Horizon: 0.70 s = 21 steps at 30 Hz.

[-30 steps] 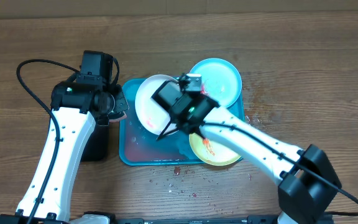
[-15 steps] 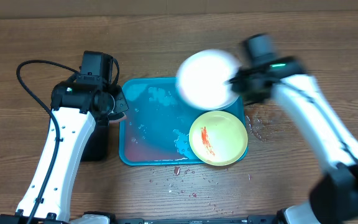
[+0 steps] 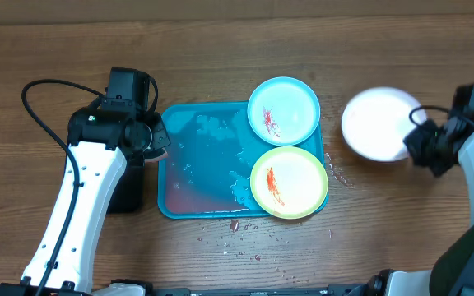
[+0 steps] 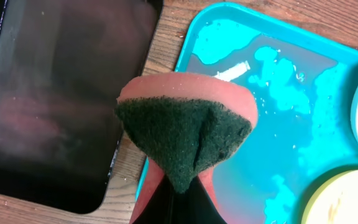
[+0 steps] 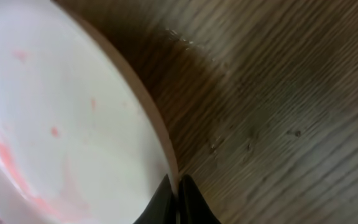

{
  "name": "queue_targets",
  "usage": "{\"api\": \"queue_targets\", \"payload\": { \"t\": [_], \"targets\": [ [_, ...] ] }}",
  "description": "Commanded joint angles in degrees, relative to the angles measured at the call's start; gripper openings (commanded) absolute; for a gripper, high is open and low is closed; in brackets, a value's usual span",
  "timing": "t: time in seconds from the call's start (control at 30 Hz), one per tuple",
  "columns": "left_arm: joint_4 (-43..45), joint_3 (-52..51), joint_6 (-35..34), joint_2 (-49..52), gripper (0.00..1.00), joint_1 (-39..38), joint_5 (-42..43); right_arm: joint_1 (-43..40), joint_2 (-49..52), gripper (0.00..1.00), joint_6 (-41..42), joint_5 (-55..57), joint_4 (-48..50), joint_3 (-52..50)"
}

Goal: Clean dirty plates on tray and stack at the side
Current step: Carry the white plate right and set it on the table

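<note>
The teal tray [image 3: 196, 173] lies mid-table, wet inside. The blue-rimmed plate [image 3: 284, 111] and the yellow-green plate [image 3: 289, 182], both with red smears, sit on its right part. My right gripper [image 3: 422, 141] is shut on the rim of the pale cream plate [image 3: 377, 123], holding it over the bare table right of the tray; the right wrist view shows its fingers [image 5: 178, 186] pinching the rim [image 5: 160, 130], with faint pink marks on the plate. My left gripper [image 3: 151, 136] is shut on a pink sponge with a green scrub face [image 4: 185, 127] at the tray's left edge [image 4: 191, 50].
A black tray [image 4: 55, 93] lies left of the teal tray, under the left arm. Red flecks and water drops dot the wood in front of the teal tray [image 3: 237, 234] and to its right [image 3: 340, 173].
My right arm has carried the cream plate from the tray's left part, across the tray, out over the table to the right. The left arm and sponge have not moved.
</note>
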Motion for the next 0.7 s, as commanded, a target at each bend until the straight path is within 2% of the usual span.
{"api": "queue_targets", "payload": {
  "t": [0.0,0.1,0.13,0.17,0.27,0.3,0.33,0.53,0.67],
  "targets": [
    [0.63,-0.22,-0.55,0.11,0.04,0.31,0.42,-0.31,-0.28,0.04,-0.72,-0.96,5.31,-6.23],
    [0.81,-0.24,-0.55,0.11,0.04,0.31,0.44,-0.15,-0.28,0.04,-0.70,-1.01,9.31,-9.92],
    [0.79,-0.24,-0.55,0.11,0.04,0.31,0.46,-0.15,-0.28,0.08,-0.70,-0.98,9.90,-10.54],
    [0.76,-0.24,-0.55,0.11,0.04,0.31,0.46,-0.15,-0.28,0.15,-0.74,-0.87,10.29,-10.97],
    [0.79,-0.24,-0.55,0.11,0.04,0.31,0.46,-0.15,-0.28,0.28,-0.76,-0.55,10.36,-11.13],
    [0.79,-0.24,-0.55,0.11,0.04,0.31,0.46,-0.15,-0.28,0.42,-0.76,-0.98,10.40,-11.06],
    [0.79,-0.24,-0.55,0.11,0.04,0.31,0.46,-0.15,-0.28,0.50,-1.03,-1.99,10.38,-10.97],
    [0.79,-0.24,-0.55,0.11,0.04,0.31,0.46,0.00,-0.28,0.51,-9.60,-14.53,5.14,-7.28],
    [0.83,-0.24,-0.57,0.11,0.04,0.31,0.46,1.95,-0.28,0.45,-14.38,-17.25,0.37,-6.49]
  ]
}}
